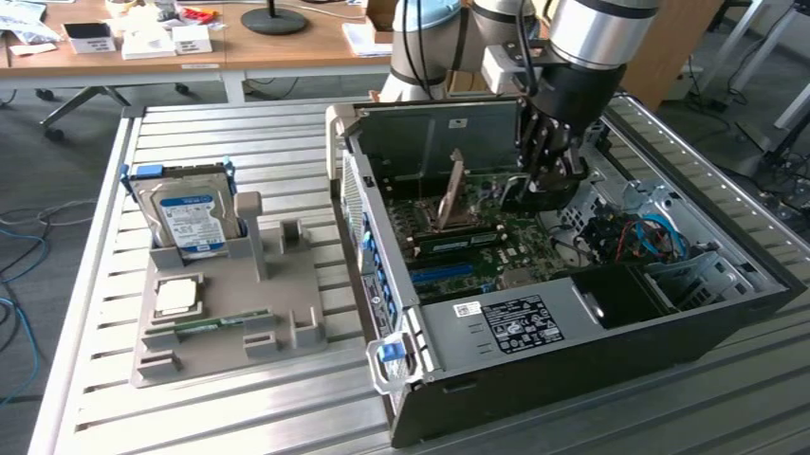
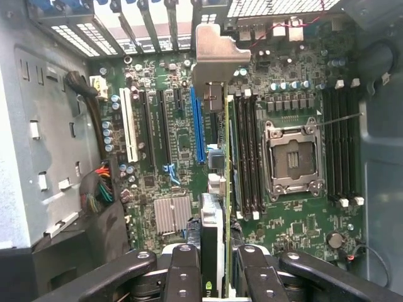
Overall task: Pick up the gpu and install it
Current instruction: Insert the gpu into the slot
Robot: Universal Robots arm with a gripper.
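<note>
Card first: the gpu (image 2: 214,220) stands on edge, pinched between my gripper's (image 2: 213,267) partly closed fingers, over the motherboard (image 2: 289,226) inside the case (image 1: 570,332). Its long axis runs straight out from the fingers to its metal bracket (image 2: 217,56) by the rear slot openings, parallel to the blue slot (image 2: 197,126) and just beside it. I judge it not yet seated. In the exterior view the gripper sits at twelve o'clock of the case's centre, the hard drive (image 1: 190,218) well off at nine.
</note>
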